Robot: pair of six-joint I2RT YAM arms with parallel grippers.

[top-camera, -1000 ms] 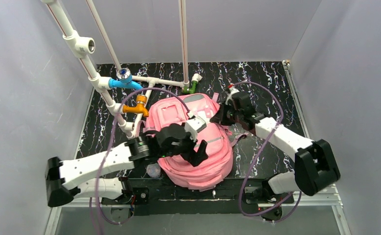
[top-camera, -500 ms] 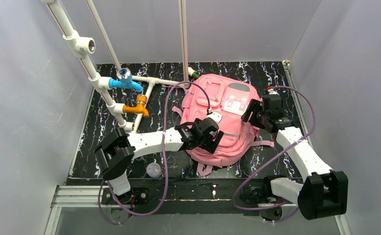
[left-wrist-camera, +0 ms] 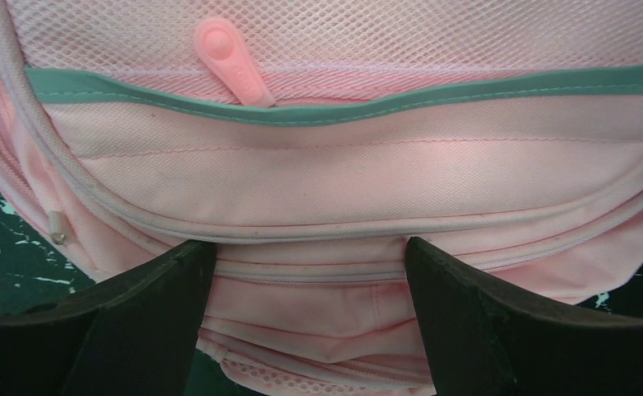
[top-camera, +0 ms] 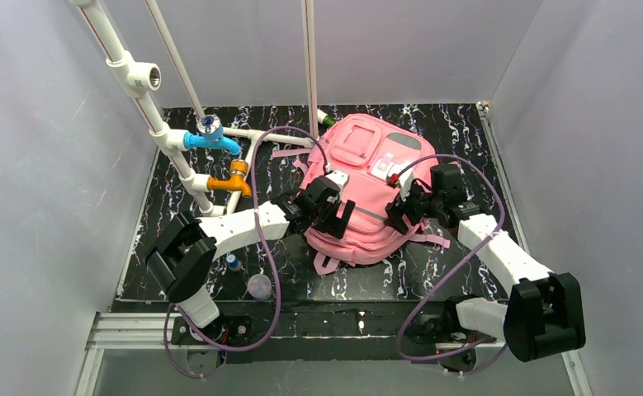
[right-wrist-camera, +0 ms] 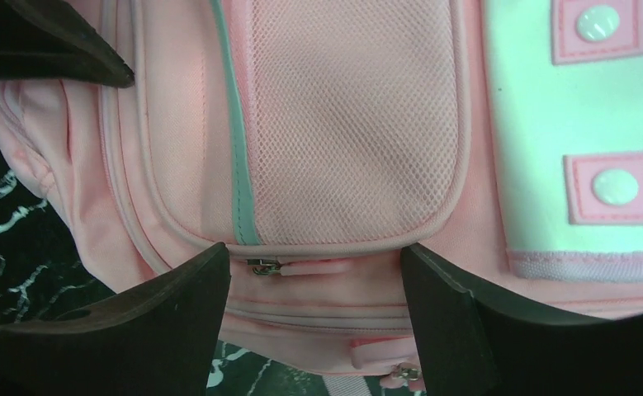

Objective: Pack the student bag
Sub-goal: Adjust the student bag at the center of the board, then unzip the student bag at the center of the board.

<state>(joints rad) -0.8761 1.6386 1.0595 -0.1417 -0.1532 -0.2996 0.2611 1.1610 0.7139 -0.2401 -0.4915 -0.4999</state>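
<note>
Black table [top-camera: 466,132]: pink student bag [top-camera: 366,161], grey trim; left gripper [left-wrist-camera: 305,256], right gripper [right-wrist-camera: 314,257] jaws released.

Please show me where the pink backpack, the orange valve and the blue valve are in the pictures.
pink backpack [top-camera: 356,148], overhead view, on its square front pocket.
orange valve [top-camera: 234,181], overhead view, on its orange body.
blue valve [top-camera: 215,142], overhead view, on its blue body under the round cap.
</note>
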